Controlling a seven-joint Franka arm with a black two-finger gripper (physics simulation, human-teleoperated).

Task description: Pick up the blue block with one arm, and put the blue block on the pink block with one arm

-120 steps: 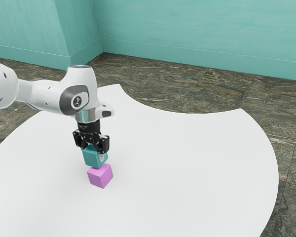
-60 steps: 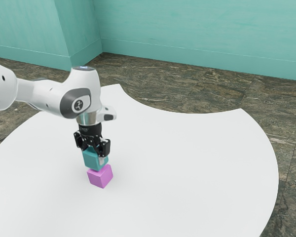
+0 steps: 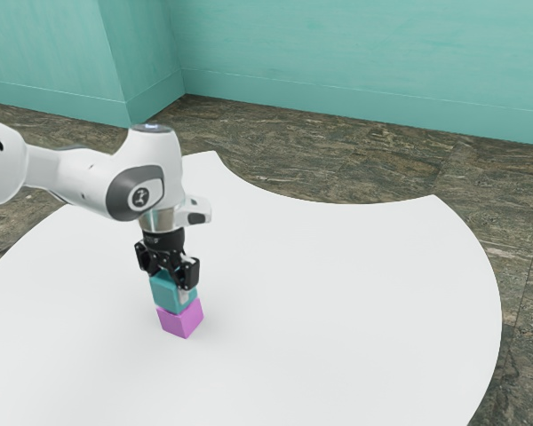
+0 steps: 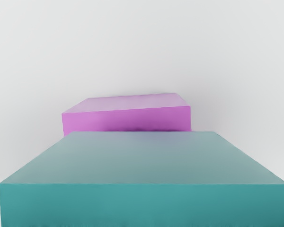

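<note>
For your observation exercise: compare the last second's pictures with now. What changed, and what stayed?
The gripper, shut on the blue block, lowered it down to the pink block; contact unclear. Pink block and grip unchanged.

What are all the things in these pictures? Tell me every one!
blue block: one, blue-green, held between the gripper's fingers right over the pink block; whether the two touch, I cannot tell.
pink block: one, pink, on the table under the blue block.
table: one, white with a rounded edge, under the blocks.
floor: one, dark mottled stone, around the table.
walls: teal, behind the table.
arm: one, white with grey joints, coming in from the exterior view's left.
gripper: one, black, pointing down, shut on the blue block.
</note>
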